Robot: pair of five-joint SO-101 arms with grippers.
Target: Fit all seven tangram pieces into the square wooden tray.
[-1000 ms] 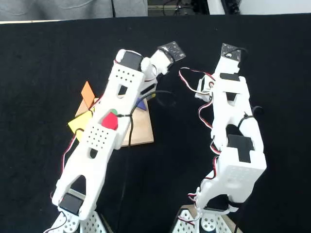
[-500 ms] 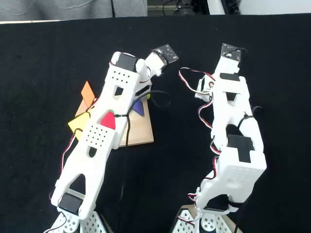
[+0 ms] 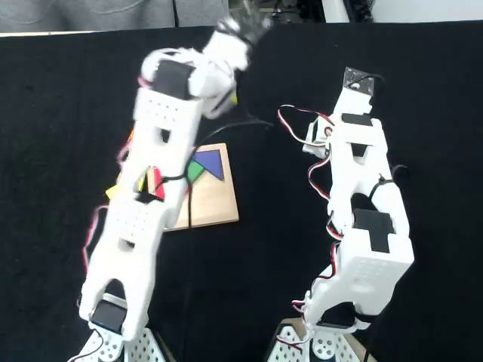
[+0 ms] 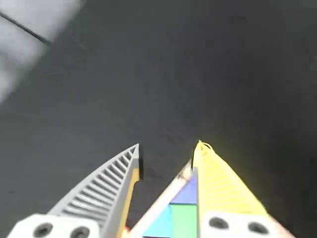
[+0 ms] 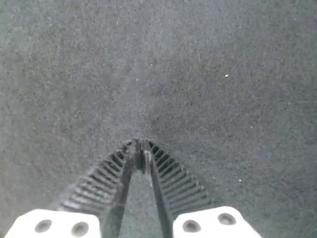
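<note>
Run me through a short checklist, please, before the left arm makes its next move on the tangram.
1. Left gripper open, nothing between its fingers: ok.
2. Right gripper shut, over bare cloth: ok.
3. Blue piece and green piece inside the wooden tray: ok.
4. Bare wood free in the tray for more pieces: ok.
5. All seven pieces accounted for: cannot tell, as the left arm covers part of the tray.
</note>
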